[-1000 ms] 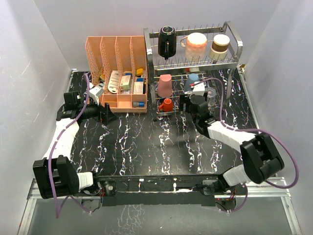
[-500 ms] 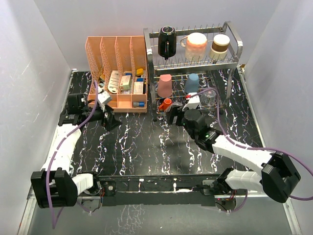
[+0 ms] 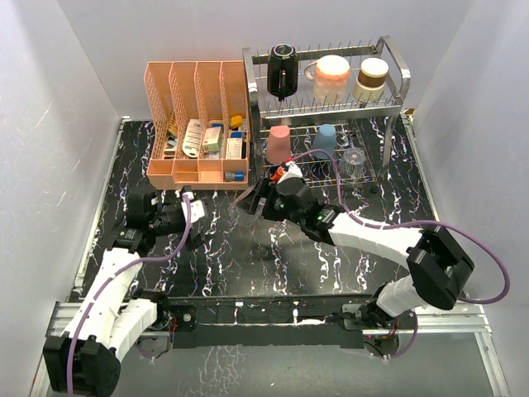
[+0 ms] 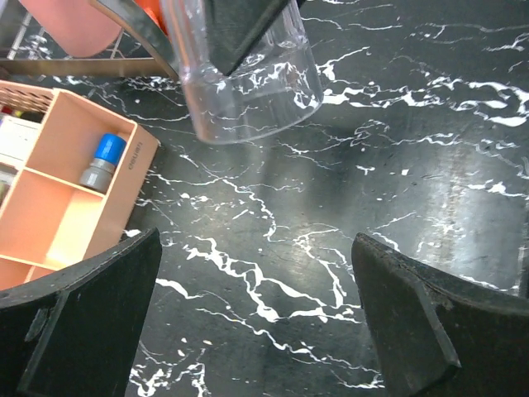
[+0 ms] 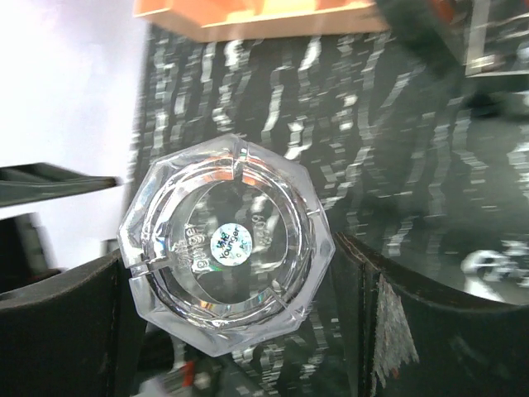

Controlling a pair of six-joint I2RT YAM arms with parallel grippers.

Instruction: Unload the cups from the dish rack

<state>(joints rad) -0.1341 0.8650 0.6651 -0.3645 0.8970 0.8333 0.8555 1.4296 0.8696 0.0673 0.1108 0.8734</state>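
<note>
Black white-veined table [image 3: 240,258] bearing peach organizer [image 3: 186,87] just beside silver wire dish rack [image 3: 402,81]

A robot test cell in a lab, dressed with kitchen props. Plain white panels [image 3: 58,99] wall in a black, marble-patterned bench [image 3: 248,256] edged by a bare aluminium rail [image 3: 496,356]. Two white and black arms, the left arm [image 3: 107,281] and the right arm [image 3: 372,236], are bolted on, trailing loose purple cables [image 3: 488,273]. A wire dish rack [image 3: 397,62] and a peach plastic organizer [image 3: 186,91] are among the homely pieces.
</note>
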